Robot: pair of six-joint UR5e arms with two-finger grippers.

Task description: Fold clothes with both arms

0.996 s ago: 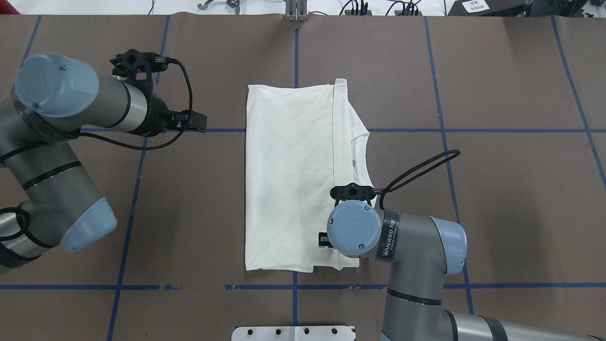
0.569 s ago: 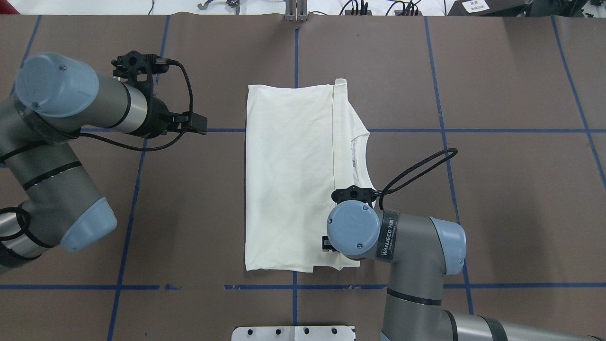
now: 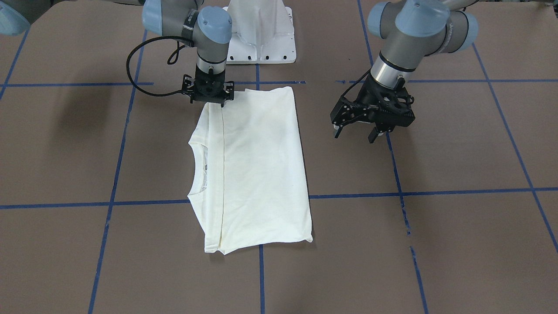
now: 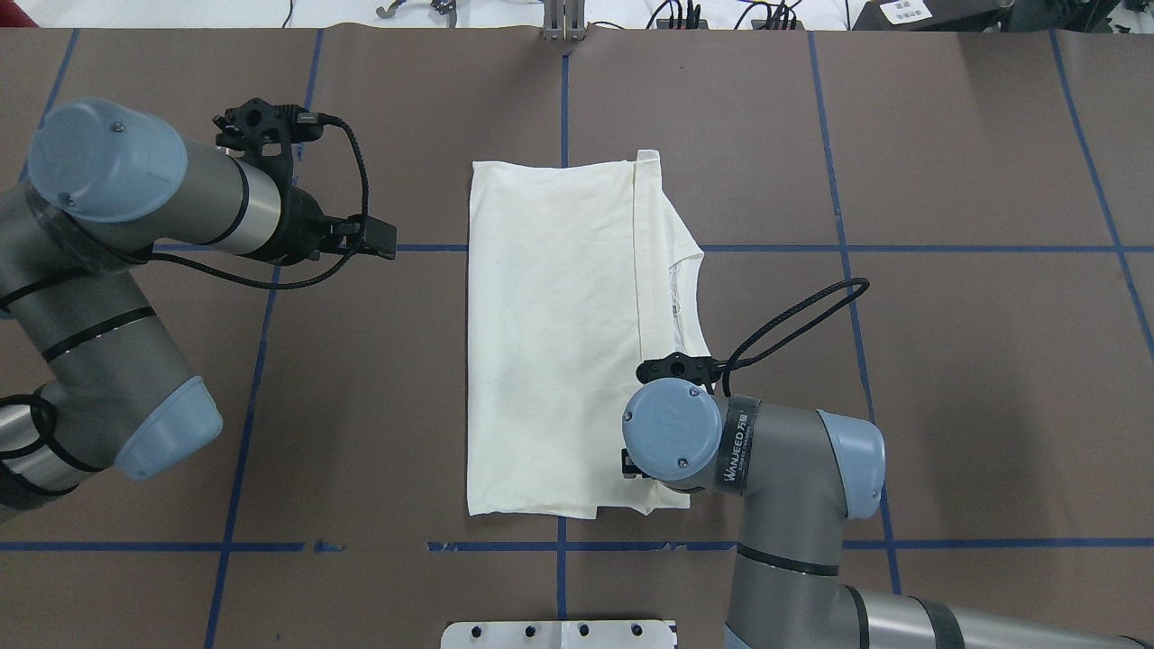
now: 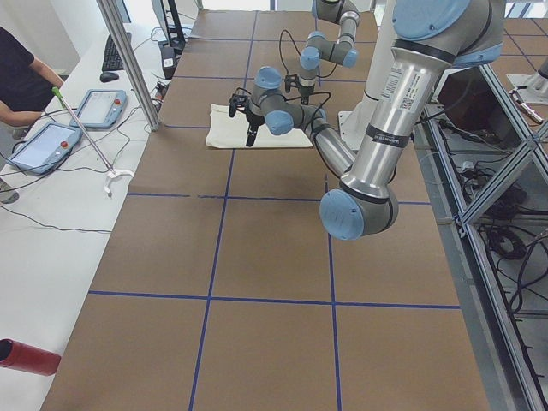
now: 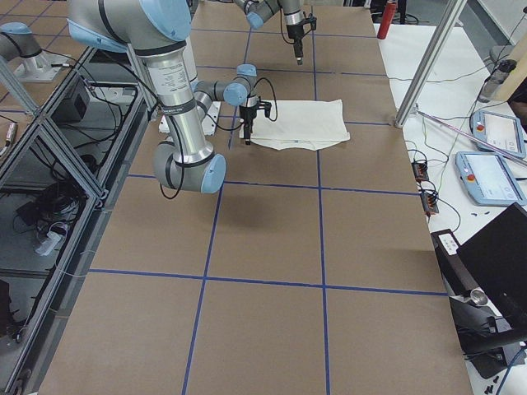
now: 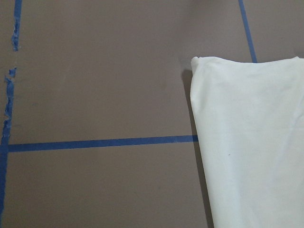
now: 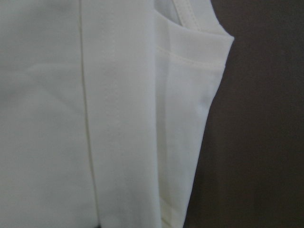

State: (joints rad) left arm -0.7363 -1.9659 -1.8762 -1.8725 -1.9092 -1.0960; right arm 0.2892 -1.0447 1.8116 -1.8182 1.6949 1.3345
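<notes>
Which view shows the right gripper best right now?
Exterior front-facing: the right gripper stands at a corner of the T-shirt, unobstructed. Overhead, its own wrist hides it. Exterior right shows it small; its wrist camera sees only fabric and bare table.

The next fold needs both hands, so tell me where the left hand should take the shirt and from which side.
Probably the far left corner of the shirt, coming in from the robot's left. That edge lies flat with bare table beside it, and the open left hand hangs just off that side. The right hand is at the near right corner.
</notes>
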